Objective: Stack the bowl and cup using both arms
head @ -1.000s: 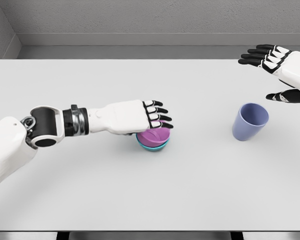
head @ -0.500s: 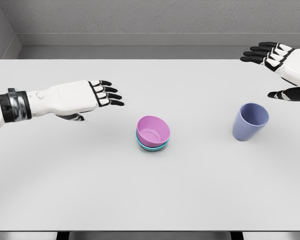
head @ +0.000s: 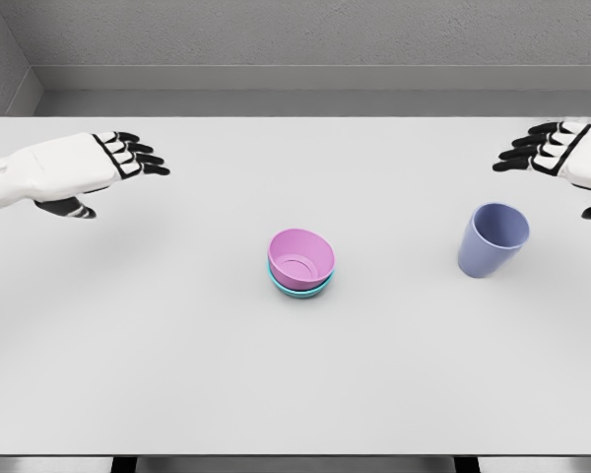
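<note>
Head view: it looks down on a wide, pale grey worktop (head: 177,374) with a grey wall (head: 295,34) at the far side.
Pink bowl (head: 301,259): it sits inside a teal bowl (head: 297,289), near the middle of the worktop. It is tipped a little, so its open top faces up and toward the near side.
Teal bowl: it is under the pink bowl. Only its rim shows, as a thin ring at the near side.
Cup (head: 492,239): it is blue-purple and stands on the worktop to the right of the bowls, well apart from them. It leans a bit, with its open top up and its mouth turned to the right. No hand touches it.
Left hand (head: 64,168): it floats above the far left part of the worktop, well apart from the bowls. Its black-tipped fingers (head: 133,156) are stretched out and point right. The thumb hangs down below the palm. It holds nothing.
Right hand (head: 569,158): it floats at the far right edge, past the cup and not touching it. Its fingers (head: 528,154) are spread and point left. It holds nothing. Part of this hand is cut off by the picture's edge.
</note>
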Controlling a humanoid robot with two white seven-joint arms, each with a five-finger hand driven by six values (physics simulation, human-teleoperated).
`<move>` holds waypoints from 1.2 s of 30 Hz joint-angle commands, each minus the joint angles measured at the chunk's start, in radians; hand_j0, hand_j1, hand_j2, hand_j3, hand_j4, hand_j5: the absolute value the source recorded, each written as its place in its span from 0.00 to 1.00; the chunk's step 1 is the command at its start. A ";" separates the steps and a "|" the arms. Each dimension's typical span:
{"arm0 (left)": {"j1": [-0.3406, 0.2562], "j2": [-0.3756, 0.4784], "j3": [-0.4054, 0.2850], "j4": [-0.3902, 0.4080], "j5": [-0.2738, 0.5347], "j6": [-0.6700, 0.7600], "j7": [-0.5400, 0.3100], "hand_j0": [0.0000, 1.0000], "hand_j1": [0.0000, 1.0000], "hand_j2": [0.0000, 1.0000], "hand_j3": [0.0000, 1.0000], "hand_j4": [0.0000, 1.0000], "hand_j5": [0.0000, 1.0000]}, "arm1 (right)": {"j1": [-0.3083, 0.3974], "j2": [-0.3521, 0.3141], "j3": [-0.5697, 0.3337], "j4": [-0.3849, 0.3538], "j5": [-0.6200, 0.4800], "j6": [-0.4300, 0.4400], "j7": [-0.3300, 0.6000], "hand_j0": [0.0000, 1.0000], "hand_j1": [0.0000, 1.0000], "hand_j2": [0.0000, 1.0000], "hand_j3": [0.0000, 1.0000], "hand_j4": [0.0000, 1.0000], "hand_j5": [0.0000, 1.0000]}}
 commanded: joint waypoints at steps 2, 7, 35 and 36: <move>0.000 0.000 0.003 0.005 0.005 0.001 0.000 1.00 1.00 1.00 1.00 1.00 1.00 | 0.037 -0.007 0.006 0.004 -0.011 0.003 0.027 1.00 1.00 1.00 1.00 1.00 1.00; 0.021 -0.002 0.003 0.005 -0.001 0.001 -0.002 1.00 1.00 1.00 1.00 1.00 1.00 | 0.012 0.001 0.020 0.009 -0.012 0.003 0.027 1.00 1.00 1.00 1.00 1.00 1.00; 0.038 -0.002 0.011 0.002 -0.009 0.001 -0.005 1.00 1.00 1.00 1.00 1.00 1.00 | -0.279 0.091 0.432 0.191 -0.006 0.003 0.027 1.00 1.00 1.00 1.00 1.00 1.00; 0.038 0.000 0.011 0.002 -0.009 0.001 -0.005 1.00 1.00 1.00 1.00 1.00 1.00 | -0.279 0.097 0.432 0.193 -0.006 0.003 0.027 1.00 1.00 1.00 1.00 1.00 1.00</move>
